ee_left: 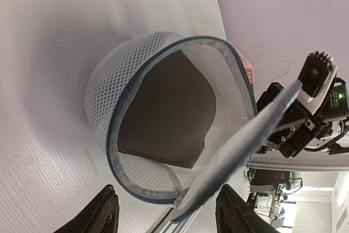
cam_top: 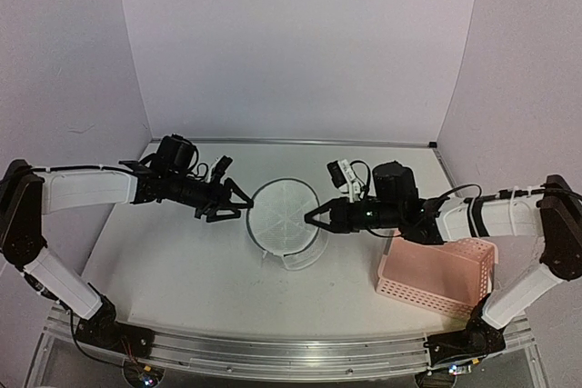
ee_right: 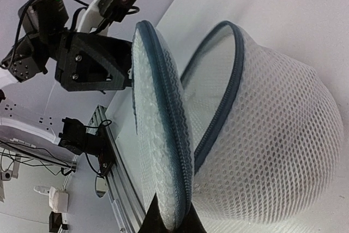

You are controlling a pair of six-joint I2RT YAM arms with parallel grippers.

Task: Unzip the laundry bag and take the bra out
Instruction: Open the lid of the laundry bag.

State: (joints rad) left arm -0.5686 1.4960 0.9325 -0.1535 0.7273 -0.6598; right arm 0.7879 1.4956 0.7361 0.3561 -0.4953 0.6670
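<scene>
The table (cam_top: 182, 270) holds the laundry bag (ee_left: 103, 96) in its middle, unzipped, its lid (cam_top: 284, 213) standing up. The bra (ee_left: 163, 107), a brown shape, lies inside. At the bag's 3 o'clock the right gripper (cam_top: 314, 218) pinches the lid's edge. At 9 o'clock the left gripper (cam_top: 245, 206) is spread wide. Next, I think, it should reach in and grab the bra.

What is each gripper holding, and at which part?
The right gripper pinches the laundry bag by its lid's zipper rim; the left gripper is open, holding nothing.
</scene>
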